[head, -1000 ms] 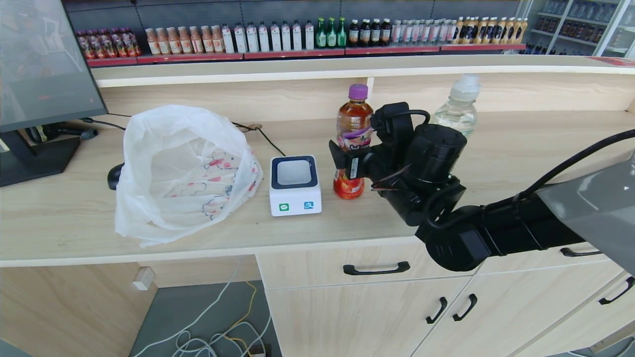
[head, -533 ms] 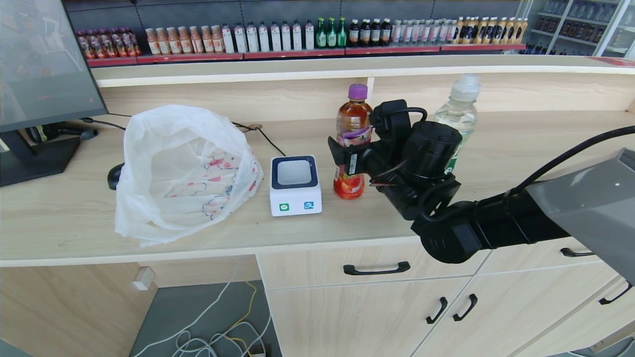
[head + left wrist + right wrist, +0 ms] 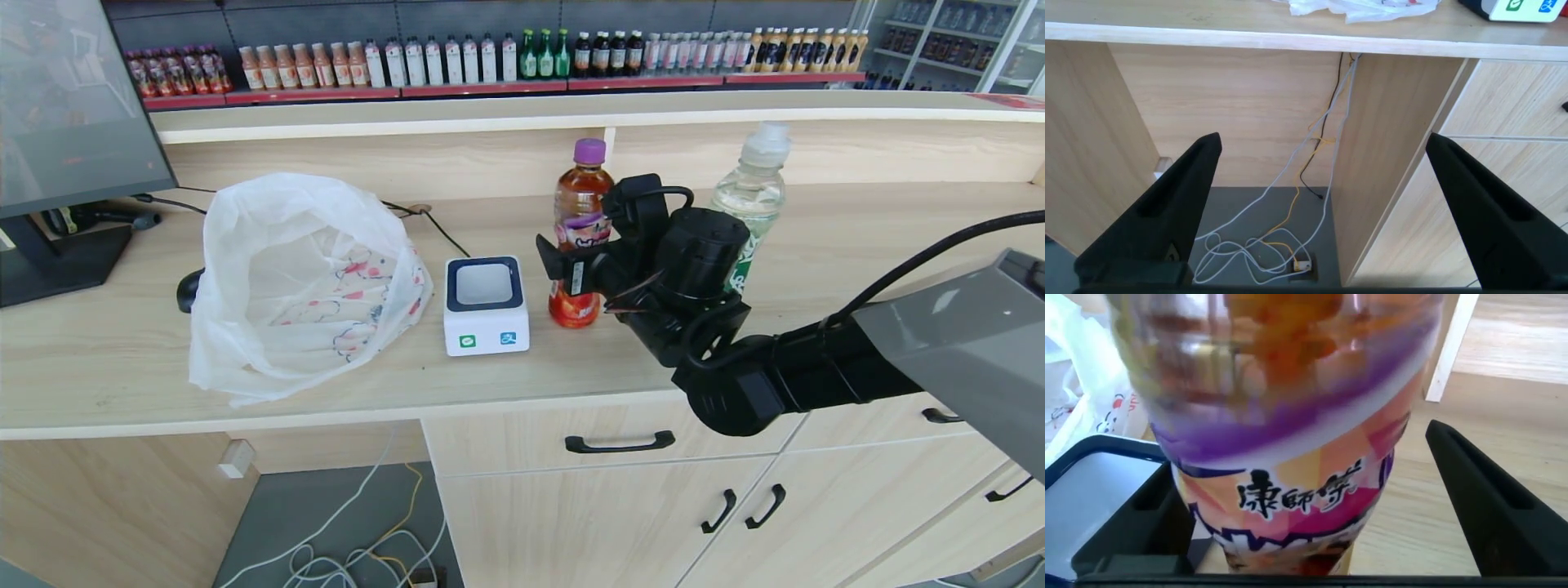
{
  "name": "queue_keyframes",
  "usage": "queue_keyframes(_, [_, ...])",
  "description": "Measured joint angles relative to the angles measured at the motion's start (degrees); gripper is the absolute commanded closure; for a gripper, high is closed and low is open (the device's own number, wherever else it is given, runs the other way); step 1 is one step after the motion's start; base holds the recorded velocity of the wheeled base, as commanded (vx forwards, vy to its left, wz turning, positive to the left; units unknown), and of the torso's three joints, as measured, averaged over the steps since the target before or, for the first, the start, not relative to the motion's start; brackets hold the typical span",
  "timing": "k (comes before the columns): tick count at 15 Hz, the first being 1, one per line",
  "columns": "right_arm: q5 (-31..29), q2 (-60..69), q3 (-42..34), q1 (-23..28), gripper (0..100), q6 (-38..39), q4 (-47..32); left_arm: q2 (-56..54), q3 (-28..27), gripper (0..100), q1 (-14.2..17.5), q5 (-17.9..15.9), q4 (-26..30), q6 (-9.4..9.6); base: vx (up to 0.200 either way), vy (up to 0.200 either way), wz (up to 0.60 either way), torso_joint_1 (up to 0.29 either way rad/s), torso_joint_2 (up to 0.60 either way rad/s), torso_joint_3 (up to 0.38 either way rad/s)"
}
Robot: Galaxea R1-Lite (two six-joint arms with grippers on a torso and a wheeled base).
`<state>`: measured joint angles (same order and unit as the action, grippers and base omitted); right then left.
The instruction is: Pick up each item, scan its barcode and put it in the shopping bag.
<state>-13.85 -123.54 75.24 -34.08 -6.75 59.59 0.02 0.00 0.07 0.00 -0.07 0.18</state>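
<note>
Two fingers of the left end effector [image 3: 1323, 155] stand wide apart with nothing between them, low in front of the cabinet. They face the open bay under the worktop [image 3: 1208, 33], where loose cables [image 3: 1278, 237] lie on the floor. Beside that bay are drawers with black handles [image 3: 620, 443]

Toward the worktop's front edge, on the robot's left, the white shopping bag [image 3: 302, 269] sits slumped with its mouth open upward. Just to its right stands the small white barcode scanner [image 3: 485, 304], its dark-framed window facing up. A black mouse [image 3: 187, 291] peeks out at the bag's left side

Right of the scanner, the tea bottle [image 3: 580, 196] with the purple cap stands upright on the worktop. The right end effector [image 3: 575, 265] comes in level from the right and straddles the lower label, with one finger on each side. In the right wrist view one finger [image 3: 1135, 531] lies right at the label. A strip of worktop shows between the bottle and the other finger [image 3: 1486, 506], so the grip is not closed

Farther back and to the right, apart from the tea bottle, a clear water bottle [image 3: 755, 188] with a white cap stands upright, partly hidden by the arm. At the far left a dark monitor [image 3: 73, 106] stands on its base. Beyond the raised ledge at the back, a shelf [image 3: 490, 86] holds a long row of drink bottles
</note>
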Motion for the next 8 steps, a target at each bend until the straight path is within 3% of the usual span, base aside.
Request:
queue_keyframes(7, [0.22, -0.94, 1.41, 0.10, 0, -0.06, -0.04, 0.00, 0.00, 0, 0.00, 0.05, 0.00, 0.00, 0.000, 0.000, 0.00, 0.000, 0.00, 0.000])
queue_keyframes(8, [0.22, -1.01, 1.52, 0.10, 100, -0.06, -0.04, 0.00, 0.00, 0, 0.00, 0.00, 0.00, 0.00, 0.000, 0.000, 0.00, 0.000, 0.00, 0.000])
